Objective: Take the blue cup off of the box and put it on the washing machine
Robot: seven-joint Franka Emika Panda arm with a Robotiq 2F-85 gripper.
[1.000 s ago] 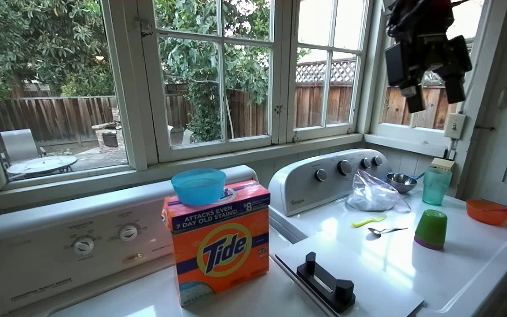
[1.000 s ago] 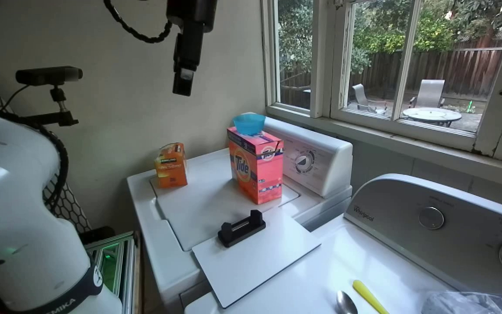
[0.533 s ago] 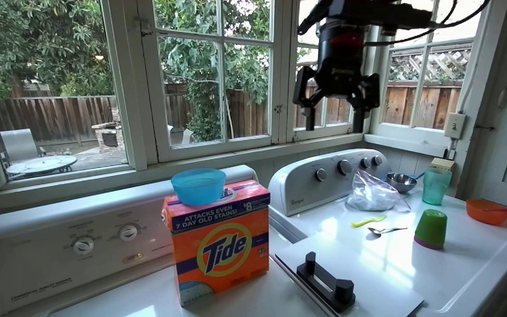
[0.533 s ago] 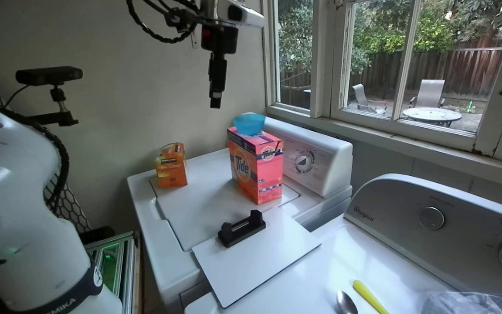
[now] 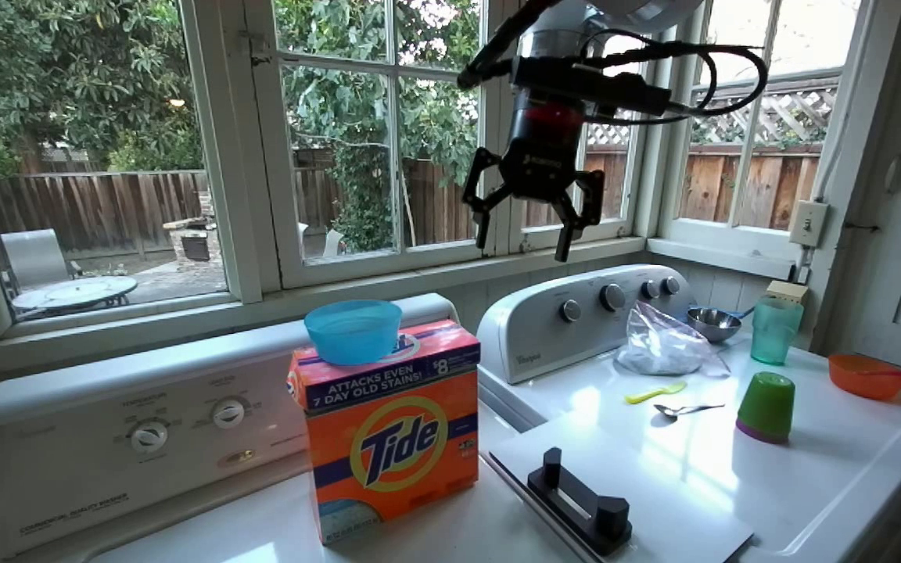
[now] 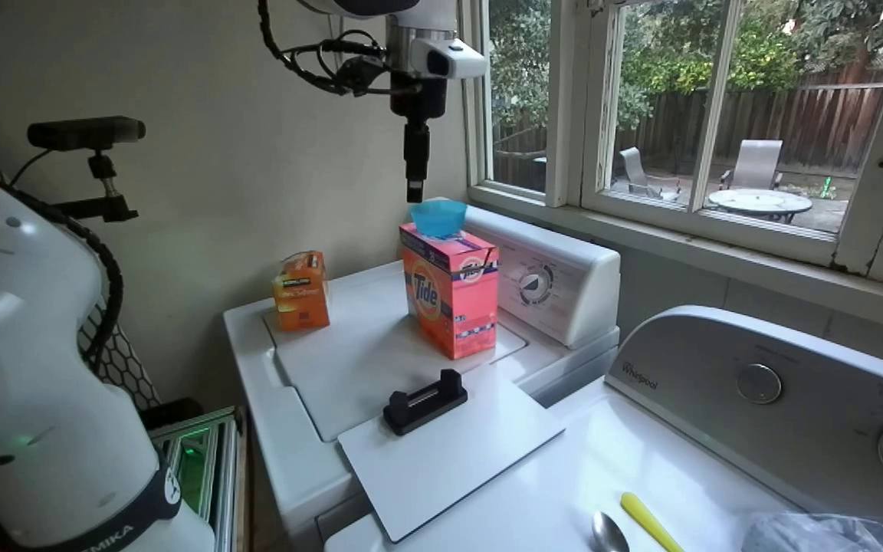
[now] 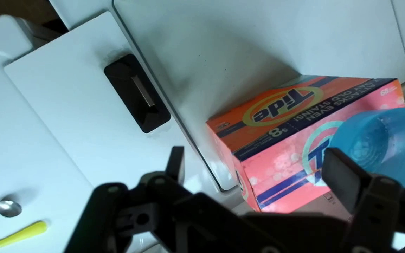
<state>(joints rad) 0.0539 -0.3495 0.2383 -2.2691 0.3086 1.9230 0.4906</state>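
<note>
The blue cup [image 5: 353,332] stands upright on top of the orange Tide box [image 5: 392,442], towards one end. The cup [image 6: 439,220] and box [image 6: 458,303] show in both exterior views. The box stands on the white washing machine [image 6: 357,360]. My gripper [image 5: 522,246] is open and empty, pointing down, above the level of the cup and apart from it. In an exterior view its fingertip [image 6: 415,192] appears just above the cup's rim. In the wrist view the cup [image 7: 403,140] lies at the right, partly behind one finger, and the box [image 7: 283,165] shows between the fingers.
A white board with a black handle [image 6: 426,402] bridges towards the Whirlpool machine [image 5: 599,313]. On that machine are a spoon [image 5: 685,409], a yellow utensil [image 5: 654,392], a green cup [image 5: 767,407], a plastic bag [image 5: 662,348] and an orange bowl [image 5: 865,379]. A small orange box [image 6: 301,293] stands near the wall.
My gripper has come lower and closer to the cup and box, and has turned. It stays open. The cup and box have not moved.
</note>
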